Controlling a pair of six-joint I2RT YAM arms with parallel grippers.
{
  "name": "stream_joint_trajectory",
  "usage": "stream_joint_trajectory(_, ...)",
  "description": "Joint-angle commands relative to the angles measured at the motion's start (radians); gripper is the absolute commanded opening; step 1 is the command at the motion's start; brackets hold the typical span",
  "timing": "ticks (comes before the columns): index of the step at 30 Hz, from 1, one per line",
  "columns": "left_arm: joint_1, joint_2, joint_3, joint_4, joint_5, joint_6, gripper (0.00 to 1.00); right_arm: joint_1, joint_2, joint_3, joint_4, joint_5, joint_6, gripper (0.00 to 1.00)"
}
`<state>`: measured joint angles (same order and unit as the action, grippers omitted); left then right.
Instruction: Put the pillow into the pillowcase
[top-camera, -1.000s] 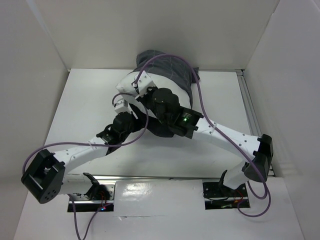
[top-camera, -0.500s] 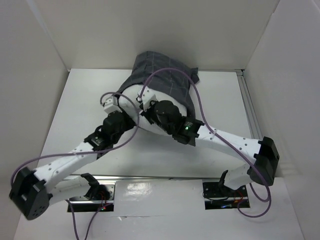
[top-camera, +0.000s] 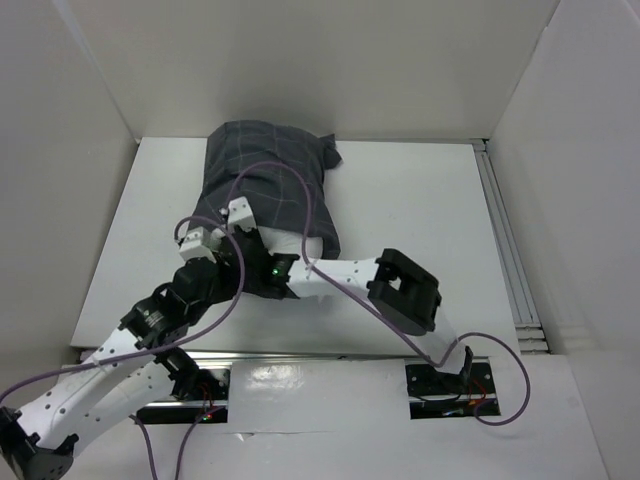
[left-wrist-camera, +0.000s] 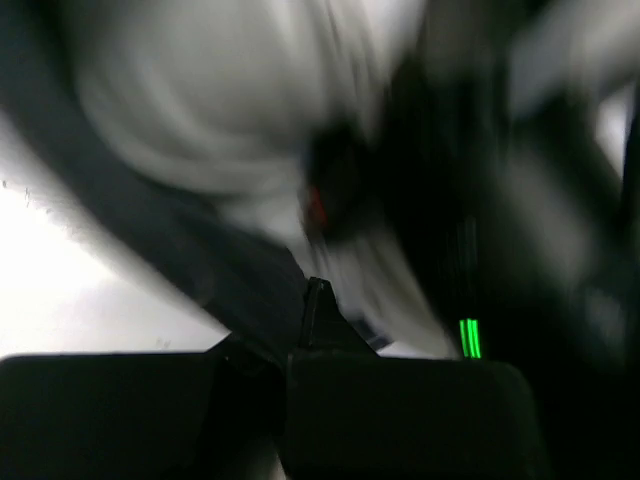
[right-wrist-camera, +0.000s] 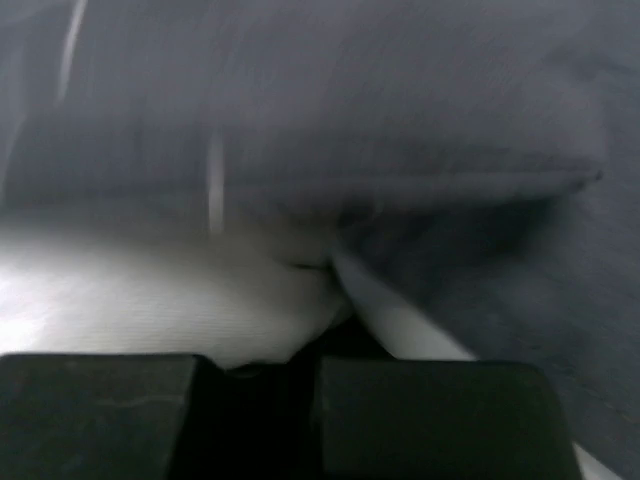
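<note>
The pillowcase slid left as both arms drew back, left claw now clamped.

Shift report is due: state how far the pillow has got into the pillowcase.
Done: the pillowcase covers most of the pillow; only its near end shows white. In hand: left gripper and right gripper are shut at the open end, grip unclear through blur. Left: cover that end.

Robotics lab cell. White table boxed by 3 white panels. Left arm and right arm bolted to a metal rail at the near edge.
</note>
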<state>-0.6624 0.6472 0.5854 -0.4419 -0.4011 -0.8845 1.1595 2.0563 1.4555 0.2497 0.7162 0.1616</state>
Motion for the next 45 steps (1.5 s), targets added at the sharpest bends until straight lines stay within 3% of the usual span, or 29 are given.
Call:
stream_joint_trajectory(1, -0.072, -0.168, 0.143, -0.042, 0.311, -0.041, 0.0, -0.124, 0.154, 0.248, -0.402, 0.29, 0.385, 0.0)
stream_joint_trajectory(3, -0.072, -0.211, 0.181, -0.125, 0.341, -0.041, 0.0, -0.164, 0.154, 0.298, -0.412, 0.243, 0.472, 0.0)
stream_joint_trajectory(7, -0.072, -0.261, 0.249, -0.312, 0.415, -0.071, 0.0, -0.153, 0.105, 0.195, 0.138, 0.218, 0.233, 0.0)
stream_joint_trajectory(11, -0.072, -0.303, 0.312, -0.385, 0.47, -0.09, 0.0, -0.139, 0.236, 0.195, 0.474, 0.279, 0.011, 0.0)
stream_joint_trajectory(19, -0.072, -0.356, 0.499, -0.635, 0.458, -0.184, 0.0, -0.216, 0.406, 0.243, 0.709, 0.266, -0.095, 0.01)
stream_joint_trajectory(20, -0.072, -0.356, 0.511, -0.65, 0.458, -0.185, 0.0, -0.231, 0.425, 0.243, 0.779, 0.256, -0.123, 0.1)
stream_joint_trajectory(22, -0.072, -0.356, 0.569, -0.687, 0.447, -0.197, 0.0, -0.257, 0.445, 0.258, 0.821, 0.256, -0.181, 0.12)
stream_joint_trajectory(24, -0.072, -0.356, 0.625, -0.75, 0.421, -0.197, 0.0, -0.267, 0.475, 0.285, 0.821, 0.243, -0.211, 0.15)
stream_joint_trajectory(26, -0.072, -0.345, 0.68, -0.782, 0.378, -0.197, 0.0, -0.277, 0.475, 0.278, 0.792, 0.201, -0.263, 0.29)
stream_joint_trajectory(27, -0.072, -0.345, 0.68, -0.782, 0.378, -0.197, 0.0, -0.259, 0.432, 0.246, 0.772, 0.169, -0.281, 0.55)
stream_joint_trajectory(29, -0.072, -0.334, 0.631, -0.75, 0.369, -0.183, 0.0, -0.204, 0.357, 0.106, 0.647, -0.008, -0.33, 0.75)
stream_joint_trajectory(31, -0.072, -0.334, 0.541, -0.649, 0.384, -0.148, 0.0, -0.161, 0.225, 0.027, 0.495, -0.123, -0.236, 0.89)
stream_joint_trajectory(32, -0.072, -0.325, 0.516, -0.615, 0.398, -0.136, 0.0, -0.134, 0.184, -0.024, 0.295, -0.183, -0.167, 0.93)
stream_joint_trajectory(36, -0.072, -0.262, 0.459, -0.497, 0.41, -0.091, 0.02, -0.146, 0.044, -0.095, 0.028, -0.579, 0.091, 1.0)
stream_joint_trajectory(37, -0.072, -0.248, 0.444, -0.48, 0.41, -0.091, 0.1, -0.146, 0.028, -0.104, 0.002, -0.704, 0.12, 1.0)
stream_joint_trajectory(39, -0.072, -0.23, 0.413, -0.459, 0.401, -0.091, 0.32, -0.146, -0.02, -0.126, -0.041, -0.809, 0.121, 1.0)
stream_joint_trajectory(40, -0.072, -0.23, 0.398, -0.445, 0.401, -0.091, 0.37, -0.136, -0.037, -0.138, -0.055, -0.848, 0.112, 1.0)
stream_joint_trajectory(42, -0.072, -0.23, 0.352, -0.388, 0.401, -0.08, 0.56, -0.123, -0.096, -0.159, -0.085, -0.876, 0.092, 1.0)
stream_joint_trajectory(43, -0.072, -0.23, 0.338, -0.377, 0.39, -0.08, 0.67, -0.113, -0.111, -0.171, -0.099, -0.888, 0.092, 1.0)
stream_joint_trajectory(44, -0.072, -0.23, 0.327, -0.377, 0.378, -0.08, 0.97, -0.113, -0.126, -0.172, -0.11, -0.926, 0.092, 1.0)
stream_joint_trajectory(45, -0.072, -0.23, 0.318, -0.377, 0.378, -0.08, 1.0, -0.113, -0.151, -0.172, -0.154, -0.951, 0.092, 1.0)
